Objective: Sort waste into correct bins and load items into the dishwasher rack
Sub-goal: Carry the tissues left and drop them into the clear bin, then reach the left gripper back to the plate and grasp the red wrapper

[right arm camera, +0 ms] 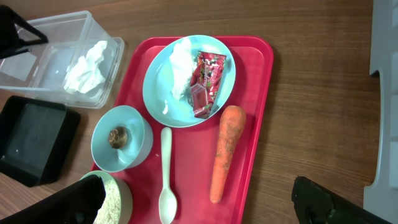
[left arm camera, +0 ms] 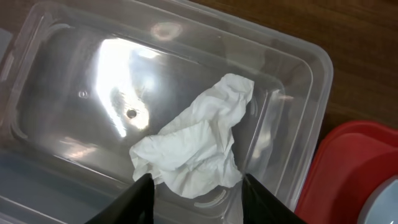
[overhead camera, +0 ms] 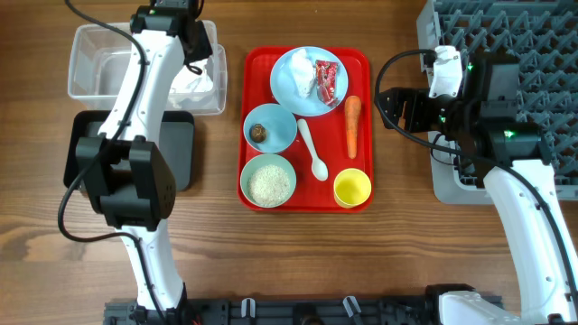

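Left end effector point(left arm camera: 198, 184) hangs over the clear tub point(overhead camera: 90, 54) at the far left of the tabletop point(overhead camera: 406, 253). Its fingers stand partly apart and grip nothing. A crumpled white napkin point(left arm camera: 193, 149) lies on the tub floor toward the right-hand end, its lower edge showing between the two fingertips; we cannot tell whether they touch it. The black tray point(overhead camera: 176, 153) sits just in front of the tub, partly hidden by the left arm. Right end effector point(overhead camera: 386, 108) is spread wide and empty, hovering between the red tray point(overhead camera: 361, 63) and the dishwasher rack point(overhead camera: 506, 27) at the far right. On the red tray, the pale blue plate point(overhead camera: 287, 77) sits at the back and carries a second napkin point(overhead camera: 301, 79) and the red wrapper point(overhead camera: 327, 77). The carrot point(overhead camera: 351, 126) lies lengthwise along the right side, beside the plate. The white spoon point(overhead camera: 312, 149) lies in the middle. The blue bowl point(overhead camera: 280, 126) at left holds the brown lump point(overhead camera: 257, 134). The mint bowl point(overhead camera: 244, 181) in the front left corner holds the rice point(overhead camera: 268, 183). The yellow cup point(overhead camera: 351, 188) stands upright in the front right corner.
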Action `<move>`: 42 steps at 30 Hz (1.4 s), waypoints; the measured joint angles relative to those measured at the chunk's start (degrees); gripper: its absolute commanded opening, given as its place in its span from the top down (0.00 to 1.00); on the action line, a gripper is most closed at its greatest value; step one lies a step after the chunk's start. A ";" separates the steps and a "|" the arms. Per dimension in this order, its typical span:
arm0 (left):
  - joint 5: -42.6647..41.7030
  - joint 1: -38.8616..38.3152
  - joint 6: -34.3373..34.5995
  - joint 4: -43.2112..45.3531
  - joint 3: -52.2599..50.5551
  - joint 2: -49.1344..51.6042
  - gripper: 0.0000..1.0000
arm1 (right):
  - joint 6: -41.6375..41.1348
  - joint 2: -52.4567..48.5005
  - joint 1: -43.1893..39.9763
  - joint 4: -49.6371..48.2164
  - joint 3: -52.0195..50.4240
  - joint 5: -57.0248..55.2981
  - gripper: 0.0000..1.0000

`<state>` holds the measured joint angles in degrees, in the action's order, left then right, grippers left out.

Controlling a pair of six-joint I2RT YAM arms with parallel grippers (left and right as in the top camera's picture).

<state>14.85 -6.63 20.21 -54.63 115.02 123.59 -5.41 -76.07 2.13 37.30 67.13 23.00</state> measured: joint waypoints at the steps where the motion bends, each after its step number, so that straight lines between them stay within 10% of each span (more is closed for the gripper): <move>1: -0.76 0.02 0.66 0.81 0.00 -0.02 0.33 | 0.00 0.00 0.00 0.00 0.00 -0.02 0.00; 12: -20.61 -8.15 -10.27 14.53 0.00 -1.27 0.03 | 0.00 0.00 0.00 0.00 0.00 -0.15 0.00; 21: -19.45 -22.25 -16.70 18.34 0.04 4.24 0.03 | 0.00 0.00 0.00 0.02 -0.02 -0.15 0.00; 42: -11.80 -22.67 -17.79 21.38 -0.04 17.59 0.10 | 0.00 -1.42 0.00 0.83 -0.02 -0.17 0.00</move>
<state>3.05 -29.30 2.42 -33.26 114.98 141.18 -5.41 -77.49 2.13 38.13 67.11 22.83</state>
